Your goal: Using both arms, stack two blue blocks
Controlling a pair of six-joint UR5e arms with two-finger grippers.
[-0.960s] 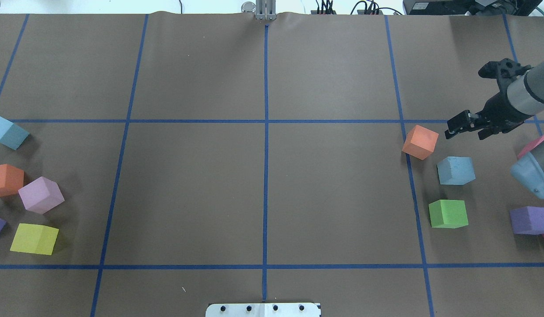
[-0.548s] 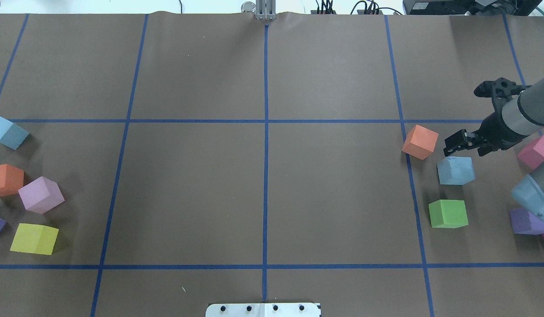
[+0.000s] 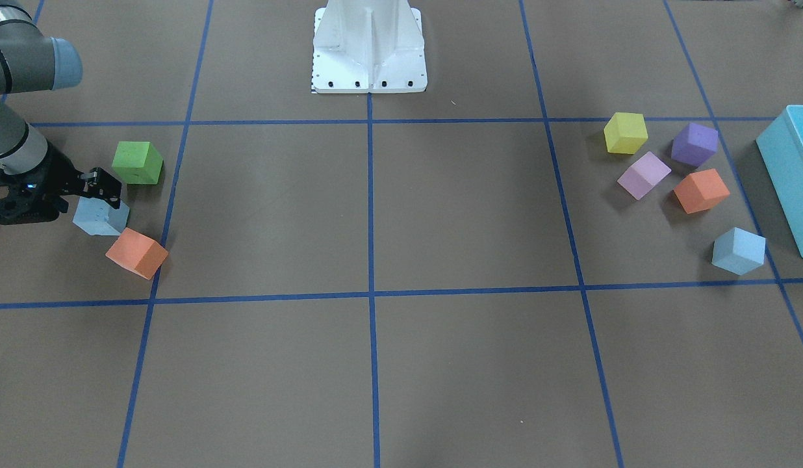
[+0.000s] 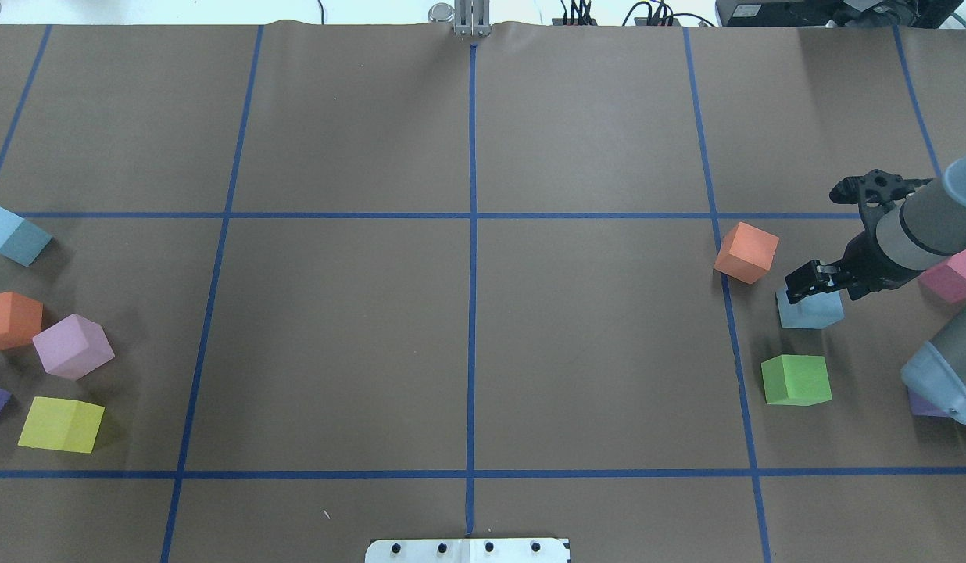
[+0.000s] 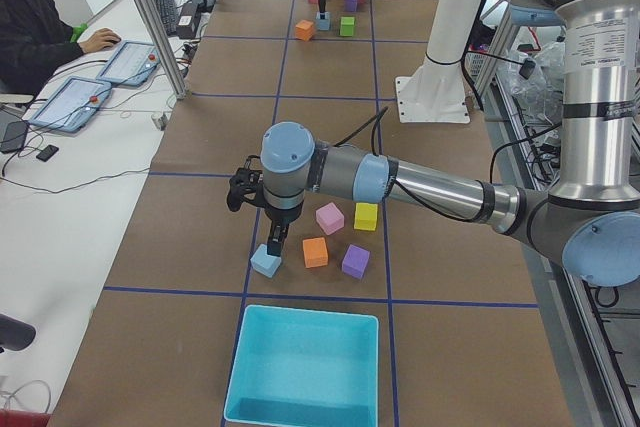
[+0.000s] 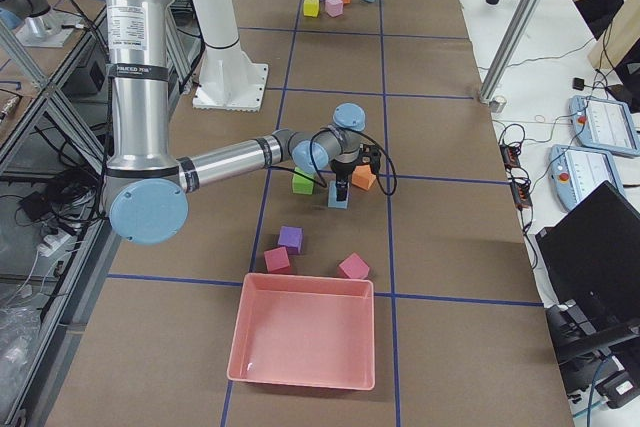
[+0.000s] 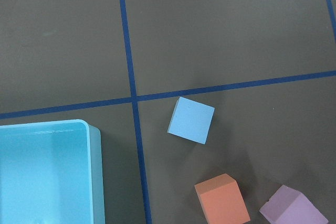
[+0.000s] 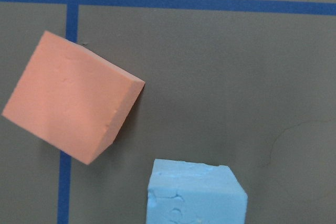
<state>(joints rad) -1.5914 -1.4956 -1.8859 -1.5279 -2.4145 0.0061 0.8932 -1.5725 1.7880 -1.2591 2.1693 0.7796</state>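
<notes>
One pale blue block (image 4: pixel 815 313) lies on the right between an orange and a green cube; it also shows in the front view (image 3: pixel 99 220) and the right wrist view (image 8: pixel 194 195). My right gripper (image 4: pixel 810 283) hovers just over its far edge, jaws apparently open and empty. The other blue block (image 4: pixel 12 234) lies at the far left, centred in the left wrist view (image 7: pixel 191 120). My left gripper (image 5: pixel 274 245) shows only in the left side view, pointing down high above that block (image 5: pixel 265 263); I cannot tell whether it is open or shut.
An orange cube (image 4: pixel 746 252), a green cube (image 4: pixel 796 380) and a pink cube (image 4: pixel 952 274) surround the right block. Orange (image 4: pixel 10 319), lilac (image 4: pixel 73 346) and yellow (image 4: pixel 61 424) cubes sit by the left block. There is a turquoise bin (image 3: pixel 791 169) and a pink bin (image 6: pixel 305 332).
My right gripper has moved toward the robot and down, from beside the orange cube to right over the right blue block. The blocks have not moved.
</notes>
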